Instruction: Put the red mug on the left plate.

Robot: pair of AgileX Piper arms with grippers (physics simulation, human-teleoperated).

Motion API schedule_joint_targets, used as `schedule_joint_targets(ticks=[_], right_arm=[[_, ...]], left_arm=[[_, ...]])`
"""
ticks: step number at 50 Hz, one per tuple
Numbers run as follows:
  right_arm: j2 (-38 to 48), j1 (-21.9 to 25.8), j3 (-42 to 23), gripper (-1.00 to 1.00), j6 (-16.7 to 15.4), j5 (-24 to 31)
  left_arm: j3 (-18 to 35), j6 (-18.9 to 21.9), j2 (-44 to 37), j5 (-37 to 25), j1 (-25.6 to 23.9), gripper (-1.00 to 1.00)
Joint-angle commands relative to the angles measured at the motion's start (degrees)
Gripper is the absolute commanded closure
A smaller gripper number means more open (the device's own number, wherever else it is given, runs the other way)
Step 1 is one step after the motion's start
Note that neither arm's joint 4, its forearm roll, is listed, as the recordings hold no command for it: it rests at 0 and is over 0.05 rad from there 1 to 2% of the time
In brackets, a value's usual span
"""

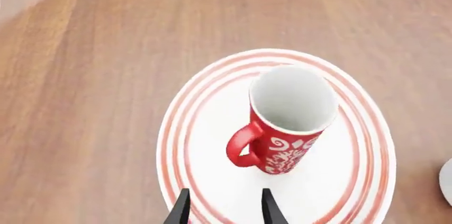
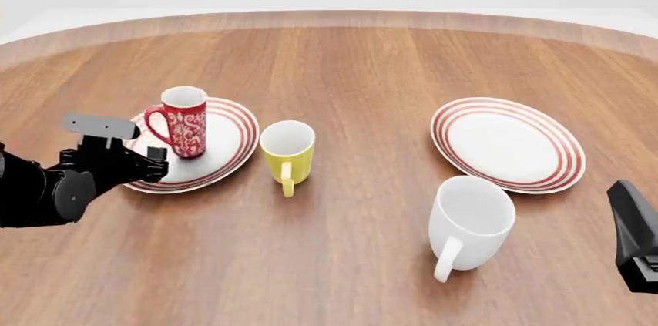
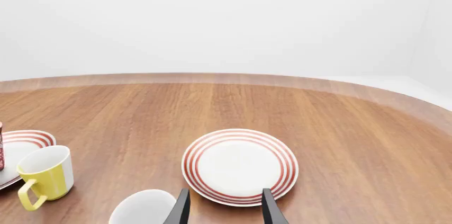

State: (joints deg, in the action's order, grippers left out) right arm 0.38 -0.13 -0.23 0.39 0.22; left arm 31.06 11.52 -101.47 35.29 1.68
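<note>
the red mug (image 2: 183, 121) stands upright on the left plate (image 2: 228, 150), a little toward the plate's far-left part but well inside the red rings, its handle turned to the left in the front view. from my left wrist camera i look down into its white inside, and the base sits flat on the white of the plate. judged from this, the placing itself looks done.

my left gripper (image 1: 224, 208) is apart from the mug: both fingertips show at the edge of the wrist picture with a clear gap between them and nothing in it, so it is parted and holding nothing. in the front view it hangs just beside the plate's near-left rim.

the step in hand, as i read it, is getting clear without disturbing anything. i would pull back along my own line of reach and lift first, keeping the fingers parted, so that neither tip catches the loop handle, which points roughly my way. a tall slim mug like this would tip easily from a sideways nudge, so no swinging across it.

the yellow mug (image 2: 287, 152) stands just beside the plate's right rim; i should stay away from that side. further right lie the white mug (image 2: 470, 223) and the second ringed plate (image 2: 508, 144), bare.

my right gripper (image 3: 224, 208) waits low at the right, fingers parted with nothing between them, and need not move.
</note>
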Motion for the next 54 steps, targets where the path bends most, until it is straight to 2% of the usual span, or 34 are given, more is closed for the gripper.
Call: schedule_joint_targets(ticks=[1,11,20,28,34,36,44,45,52,54], right_arm=[[-0.1,0.0,0.0,-1.0,0.0,0.0],[-0.1,0.0,0.0,-1.0,0.0,0.0],[-0.1,0.0,0.0,-1.0,0.0,0.0],[-0.1,0.0,0.0,-1.0,0.0,0.1],[-0.1,0.0,0.0,-1.0,0.0,0.1],[-0.1,0.0,0.0,-1.0,0.0,0.1],[-0.1,0.0,0.0,-1.0,0.0,0.1],[-0.1,0.0,0.0,-1.0,0.0,0.0],[-0.1,0.0,0.0,-1.0,0.0,0.1],[-0.1,0.0,0.0,-1.0,0.0,0.1]], left_arm=[[-3.3,-1.2,-0.3,0.1,-0.5,-1.0],[-7.7,-1.8,6.6,-1.1,-0.8,-1.0],[-13.7,-2.6,23.0,-8.1,-2.5,-1.0],[-16.9,-3.5,32.3,-12.9,-2.9,-1.0],[-19.2,-4.5,42.2,-19.0,-3.4,-1.0],[-19.5,-5.2,45.8,-21.7,-4.2,-1.0],[-16.8,-5.6,67.4,-41.7,-4.8,-1.0],[-15.8,-5.4,72.7,-47.2,-5.5,-1.0],[-10.0,-5.0,85.2,-62.2,-5.8,-1.0],[-6.8,-5.1,89.0,-67.8,-5.9,-1.0]])
